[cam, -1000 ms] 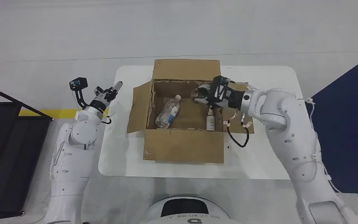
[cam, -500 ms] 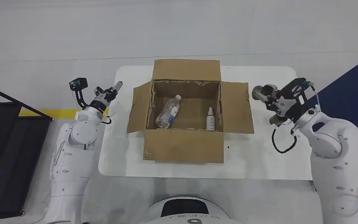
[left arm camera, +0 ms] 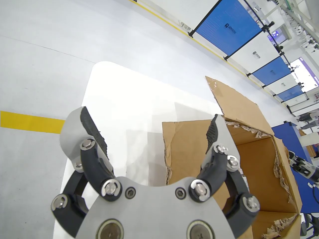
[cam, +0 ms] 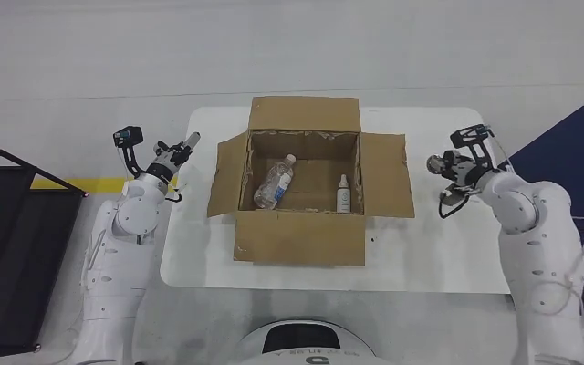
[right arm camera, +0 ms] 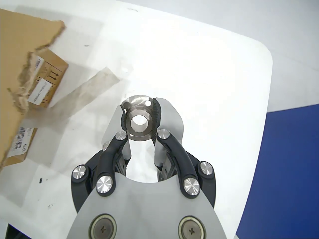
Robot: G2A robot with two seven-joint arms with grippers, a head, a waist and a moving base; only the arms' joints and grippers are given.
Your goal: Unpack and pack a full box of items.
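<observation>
An open cardboard box (cam: 301, 235) stands mid-table with its flaps spread; its left flap and wall (left arm camera: 189, 148) face the left wrist view. Inside lie a clear plastic bottle (cam: 275, 182) and a small white spray bottle (cam: 343, 193). My right gripper (cam: 440, 166) is over the table's right part, past the box's right flap (right arm camera: 30, 58), shut on a round metal flange with a centre hole (right arm camera: 138, 123). My left gripper (left arm camera: 152, 123) is off the table's left edge, also visible from above (cam: 187, 143), open with nothing between its fingers.
The white table (cam: 429, 255) has bare surface to the right of the box and along its front. A strip of clear tape (right arm camera: 82, 89) trails from the box flap. A dark rack (cam: 27, 228) stands on the floor at left, a blue panel (cam: 547, 155) at right.
My right gripper has carried the metal flange from above the box rightward and down, out over the table's right part. The left arm has not moved.
</observation>
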